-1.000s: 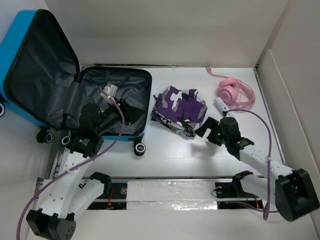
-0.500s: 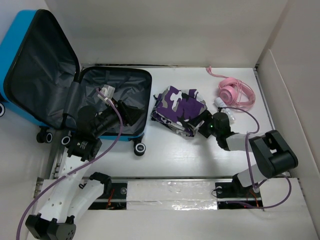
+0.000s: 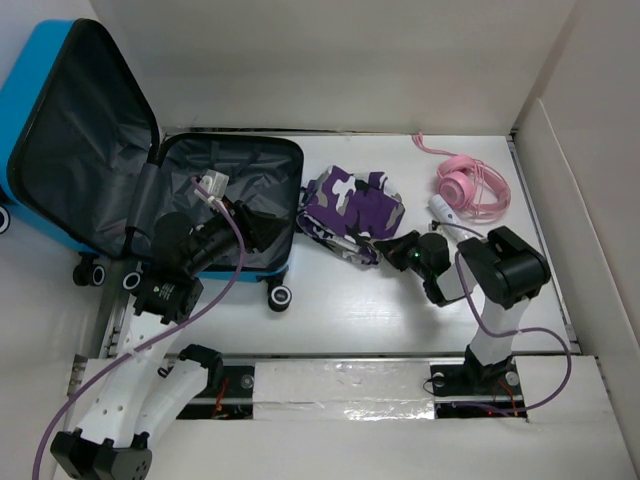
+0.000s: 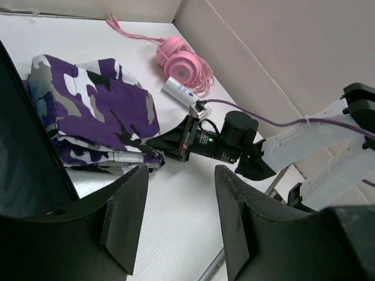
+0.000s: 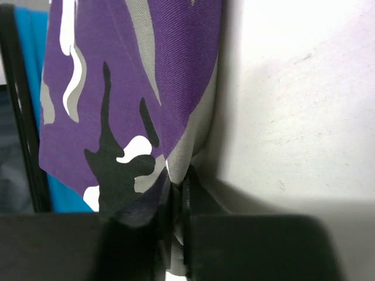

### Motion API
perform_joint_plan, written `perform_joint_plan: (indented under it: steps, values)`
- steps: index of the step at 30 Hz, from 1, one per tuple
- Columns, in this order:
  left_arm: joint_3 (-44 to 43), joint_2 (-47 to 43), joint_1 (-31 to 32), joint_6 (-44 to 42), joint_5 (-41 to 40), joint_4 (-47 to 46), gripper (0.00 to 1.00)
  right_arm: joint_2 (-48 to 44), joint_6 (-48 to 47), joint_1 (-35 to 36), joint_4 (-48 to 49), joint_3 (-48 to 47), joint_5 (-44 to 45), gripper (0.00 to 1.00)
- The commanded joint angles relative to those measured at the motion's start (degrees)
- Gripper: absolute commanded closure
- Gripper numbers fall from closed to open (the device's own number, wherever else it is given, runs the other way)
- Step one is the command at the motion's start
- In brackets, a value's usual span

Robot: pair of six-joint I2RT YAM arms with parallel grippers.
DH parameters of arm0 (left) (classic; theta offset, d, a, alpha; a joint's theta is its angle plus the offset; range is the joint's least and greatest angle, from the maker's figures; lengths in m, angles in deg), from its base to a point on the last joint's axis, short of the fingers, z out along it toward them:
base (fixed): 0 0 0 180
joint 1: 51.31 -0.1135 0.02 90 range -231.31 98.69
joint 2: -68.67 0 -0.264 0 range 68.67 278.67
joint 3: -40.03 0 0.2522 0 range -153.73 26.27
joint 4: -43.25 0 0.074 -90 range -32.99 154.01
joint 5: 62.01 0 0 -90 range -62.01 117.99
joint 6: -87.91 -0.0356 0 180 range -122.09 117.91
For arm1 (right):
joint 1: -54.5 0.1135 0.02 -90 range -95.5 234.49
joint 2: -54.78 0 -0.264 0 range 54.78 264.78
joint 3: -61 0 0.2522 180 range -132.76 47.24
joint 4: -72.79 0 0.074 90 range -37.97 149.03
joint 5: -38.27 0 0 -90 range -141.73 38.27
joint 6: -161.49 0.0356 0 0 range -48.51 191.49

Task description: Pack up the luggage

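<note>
Clamped on a corner of soft, purple-camouflage cloth [image 3: 355,205]: right gripper [image 5: 176,202], fabric bunched between its pads. Spread wide a second ago, now pinched together; cloth reshaped, right edge drawn in. Left of that gripper, just past the cloth: luggage [image 3: 30,75], a glossy blue hard shell, lying open, dark grey lining. Parted and holding nothing: left gripper [image 4: 181,172], over the luggage's open half. Beyond the right gripper: pink headphones [image 3: 470,185], white tube [image 3: 445,208].

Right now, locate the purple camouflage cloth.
Top view: purple camouflage cloth mid-table, between the luggage and pink headphones, its edge pinched by the right end effector.
</note>
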Motion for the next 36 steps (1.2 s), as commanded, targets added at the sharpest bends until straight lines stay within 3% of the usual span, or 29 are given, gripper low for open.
perform_joint_plan:
  steps: [1,6,9,14,16,19,27,34,36]
  values:
    - [-0.45,-1.22,0.15,-0.68,0.64,-3.18,0.54,1.96,1.87,2.52,13.13,2.07,0.82,1.00]
    - [-0.19,-1.22,0.15,-0.59,0.55,-3.62,0.55,-6.97,-1.99,3.13,17.99,6.02,4.59,1.00]
    - [-0.19,-1.22,0.15,-0.59,0.29,-3.71,0.55,-15.41,-8.22,3.13,11.33,5.86,6.44,1.00]
    - [-0.28,-1.75,0.15,-0.59,-0.15,-3.80,0.55,-38.59,-21.93,5.59,-17.11,-3.17,11.62,1.00]
    - [-0.45,-1.83,0.15,-0.50,-0.24,-3.89,0.55,-42.32,-27.03,6.11,-26.25,-6.96,14.09,1.00]
    - [-0.71,-2.27,0.15,-0.24,-0.68,-3.97,0.55,-46.20,-28.88,6.12,-29.99,-13.37,14.53,1.00]
    - [-3.61,-3.33,0.15,0.72,-1.03,-3.80,0.56,-42.00,-32.76,7.60,-39.40,-32.96,9.98,1.00]
    - [-6.33,-6.84,0.15,3.71,-3.40,-6.17,0.56,-21.89,-34.78,15.69,-36.44,-60.91,7.34,1.00]
    - [-6.95,-8.25,0.15,3.80,-4.63,-6.00,0.56,-13.28,-34.95,17.98,-35.62,-72.76,6.80,1.00]
